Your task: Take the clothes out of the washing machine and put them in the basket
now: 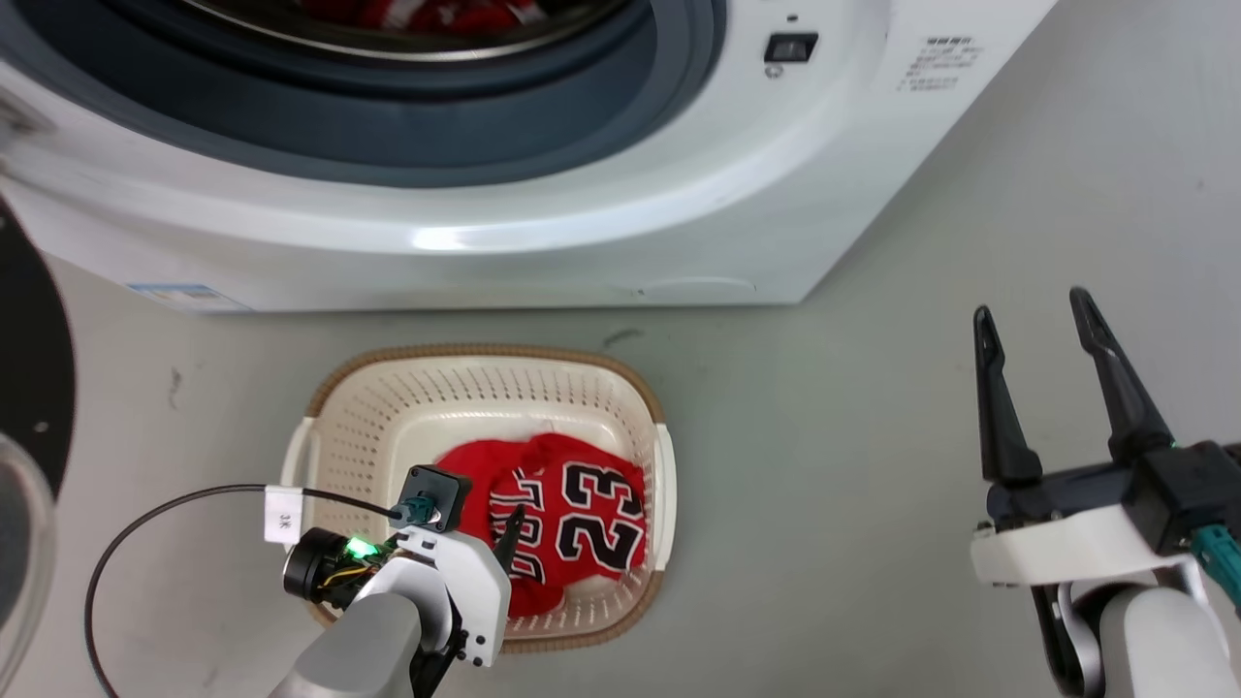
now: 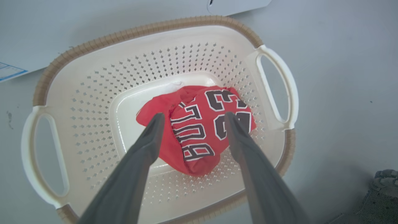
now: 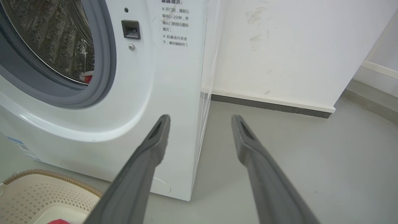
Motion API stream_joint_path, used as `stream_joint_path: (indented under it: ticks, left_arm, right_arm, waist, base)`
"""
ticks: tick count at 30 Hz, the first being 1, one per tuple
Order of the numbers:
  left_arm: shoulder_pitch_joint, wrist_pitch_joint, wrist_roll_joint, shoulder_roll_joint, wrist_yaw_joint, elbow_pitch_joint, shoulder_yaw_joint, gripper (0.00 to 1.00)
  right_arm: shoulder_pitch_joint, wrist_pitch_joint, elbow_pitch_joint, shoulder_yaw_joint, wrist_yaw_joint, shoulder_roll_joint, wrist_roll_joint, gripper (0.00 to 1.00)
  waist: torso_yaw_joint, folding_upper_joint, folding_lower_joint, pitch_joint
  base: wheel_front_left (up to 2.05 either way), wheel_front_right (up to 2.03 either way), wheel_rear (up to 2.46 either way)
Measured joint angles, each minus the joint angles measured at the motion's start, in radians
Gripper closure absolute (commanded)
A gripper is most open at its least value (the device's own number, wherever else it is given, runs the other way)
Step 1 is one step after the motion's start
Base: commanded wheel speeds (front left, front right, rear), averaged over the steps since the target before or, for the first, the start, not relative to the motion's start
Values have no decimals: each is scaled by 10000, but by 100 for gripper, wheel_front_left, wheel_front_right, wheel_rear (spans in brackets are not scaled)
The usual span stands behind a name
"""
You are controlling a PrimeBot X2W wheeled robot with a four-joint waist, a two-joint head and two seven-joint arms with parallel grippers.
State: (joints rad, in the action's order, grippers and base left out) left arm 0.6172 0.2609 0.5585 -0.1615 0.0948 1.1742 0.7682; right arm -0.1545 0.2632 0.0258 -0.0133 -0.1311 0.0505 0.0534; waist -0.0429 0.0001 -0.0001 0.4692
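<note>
The washing machine is being left open, red clothes waiting in its drum. The basket is being kept just before it, likely for short carries, a jersey lying inside. The left gripper, above the jersey, and the right gripper, off aside, are being held wide, empty.

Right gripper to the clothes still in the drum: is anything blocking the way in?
Nothing visible. The door is swung open to the left, leaving the drum mouth unobstructed, with red clothes inside. The open right gripper hangs over the floor, off to the right of the washing machine.
</note>
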Motion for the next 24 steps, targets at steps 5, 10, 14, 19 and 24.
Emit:
stream_joint_path:
  ticks: [5, 10, 14, 19, 24]
  left_arm:
    - [-696, 19, -203, -395, -453, -1691, -677, 0]
    - [-1435, 21, -784, -761, -1080, -3929, -1764, 0]
    - [-1984, 21, -1325, -957, -1406, -5442, -2625, 0]
    - [-2284, 19, -1818, -1058, -1615, -6824, -3570, 0]
    - [-2294, 21, -2115, -970, -1699, -7706, -4378, 0]
  right_arm:
    - [370, 0, -100, 12, 0, 0, 6, 0]
    - [638, 0, -196, 27, 0, 0, -12, 0]
    - [824, 2, -219, 65, 0, 0, -48, 0]
    - [859, 0, -217, 140, 0, 0, -92, 0]
    - [925, 0, -217, 161, 0, 0, -173, 0]
  waist:
    - [187, 0, -1, -675]
    - [285, 0, -1, -1247]
    - [315, -1, -1, -1602]
    - [255, 0, -1, -1815]
    - [95, 0, 0, -1907]
  base:
    - [0, 0, 0]
    - [0, 0, 0]
    - [0, 0, 0]
    - [0, 0, 0]
    - [0, 0, 0]
